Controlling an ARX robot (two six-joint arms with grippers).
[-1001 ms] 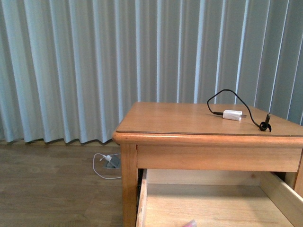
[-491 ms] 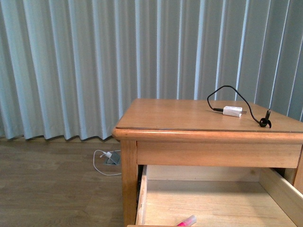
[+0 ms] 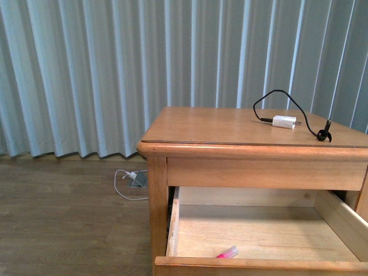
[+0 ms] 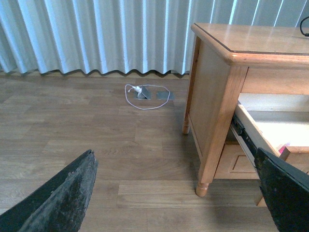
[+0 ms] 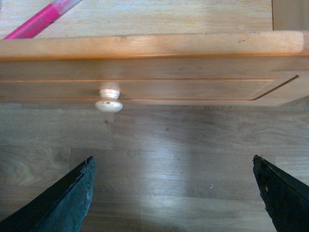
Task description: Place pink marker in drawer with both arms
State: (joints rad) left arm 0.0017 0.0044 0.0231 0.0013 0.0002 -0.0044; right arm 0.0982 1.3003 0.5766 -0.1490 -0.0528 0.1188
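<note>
Finds pink marker (image 3: 228,252) lying in the open drawer (image 3: 259,265), lower centre, apparently delivered. Shows left gripper (image 4: 174,152) and right gripper (image 5: 172,158) spread wide, empty, the right facing the knob (image 5: 109,100), probably for closing.

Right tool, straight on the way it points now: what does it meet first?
Likely the bare floor just outside the drawer front; the knob sits off that line, though depth is unclear.

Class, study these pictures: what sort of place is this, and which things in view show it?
Probably a bedroom in a home: a wooden nightstand with an open drawer, floor-length pale curtains behind it, and a white charger lying on top.
</note>
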